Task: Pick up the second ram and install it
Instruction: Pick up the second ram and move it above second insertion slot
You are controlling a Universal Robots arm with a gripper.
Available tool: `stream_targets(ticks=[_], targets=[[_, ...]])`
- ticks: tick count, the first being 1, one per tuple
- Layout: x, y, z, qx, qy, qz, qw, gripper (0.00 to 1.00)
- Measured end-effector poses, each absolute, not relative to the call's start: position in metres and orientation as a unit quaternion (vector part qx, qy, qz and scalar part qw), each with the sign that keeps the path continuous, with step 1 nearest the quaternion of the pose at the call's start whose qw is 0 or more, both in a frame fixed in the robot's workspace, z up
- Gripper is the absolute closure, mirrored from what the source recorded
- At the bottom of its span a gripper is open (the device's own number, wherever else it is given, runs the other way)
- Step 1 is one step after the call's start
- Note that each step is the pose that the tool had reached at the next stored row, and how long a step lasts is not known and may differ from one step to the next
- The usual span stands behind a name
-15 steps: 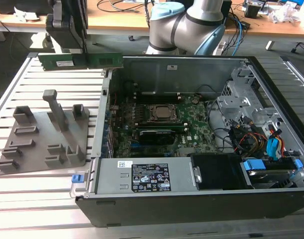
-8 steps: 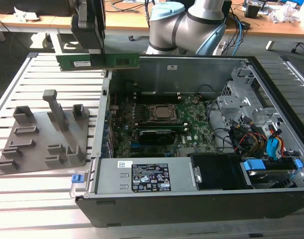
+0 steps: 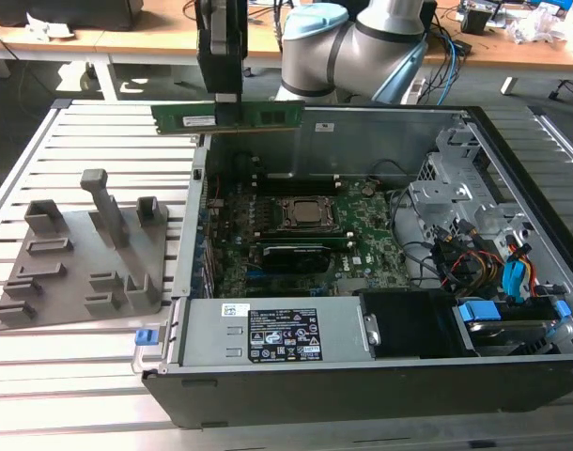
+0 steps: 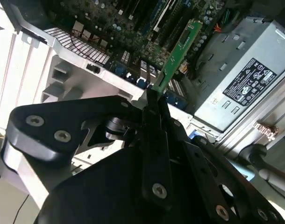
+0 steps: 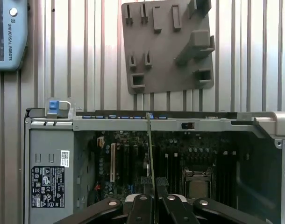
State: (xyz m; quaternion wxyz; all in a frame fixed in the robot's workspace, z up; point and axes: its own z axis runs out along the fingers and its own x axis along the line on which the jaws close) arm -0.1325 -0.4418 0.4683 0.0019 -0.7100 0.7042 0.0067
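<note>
Second ram (image 3: 225,116) is hanging level in mid-air, pinched at about mid-length by the gripper (image 3: 227,98), whose fingers are clamping flat on both faces of the stick w/ no gap showing. It is sitting above the open PC case (image 3: 362,395), over the far corner at the exterior view's left, clear of the motherboard (image 3: 296,240) below. In the second wrist view the green stick (image 4: 180,51) is sticking out past the gripper (image 4: 152,100) toward the board, not touching it. In the first wrist view it is showing edge-on between the fingertips (image 5: 146,181). Grey slotted tray (image 3: 80,254) is lying on the slatted table (image 3: 80,376) beside the case, at the exterior view's left; power supply (image 3: 277,334) is sitting along the case's near side
</note>
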Motion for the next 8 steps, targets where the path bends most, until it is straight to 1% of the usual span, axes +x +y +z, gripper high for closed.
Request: stream_targets(ticks=[8], targets=[[-0.098, -0.442, 0.468, -0.710, 0.704, 0.007, 0.002, 0.86]])
